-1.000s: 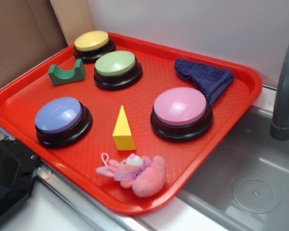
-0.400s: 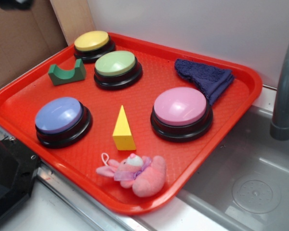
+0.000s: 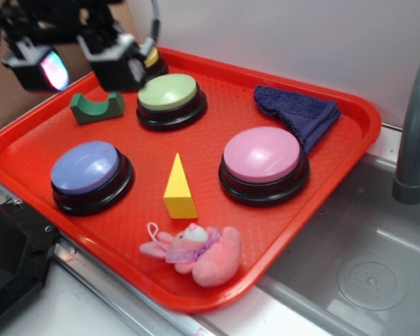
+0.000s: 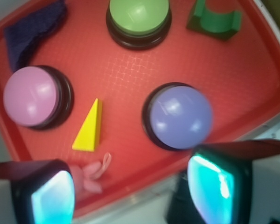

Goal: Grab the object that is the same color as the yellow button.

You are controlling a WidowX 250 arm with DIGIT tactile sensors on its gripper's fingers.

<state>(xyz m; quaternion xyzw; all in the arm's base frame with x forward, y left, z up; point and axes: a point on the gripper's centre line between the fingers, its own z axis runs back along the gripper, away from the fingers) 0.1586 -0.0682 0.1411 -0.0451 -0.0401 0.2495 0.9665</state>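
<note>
No readable text. Gripper [image 3: 80,59] wide open, empty, over tray's [image 3: 350,105] far-left corner; yellow wedge [image 3: 179,187] well apart, between blue and pink buttons, upright, untouched.

No legible text, label, brand, number or sign on anything in either view.

Smooth yellow wedge [image 3: 179,189] on a textured plastic tray [image 3: 350,112], beside a plush toy [image 3: 196,252].

Wedge block [image 3: 179,187] stands on tray [image 3: 322,178] between two buttons [image 3: 264,164]
</note>
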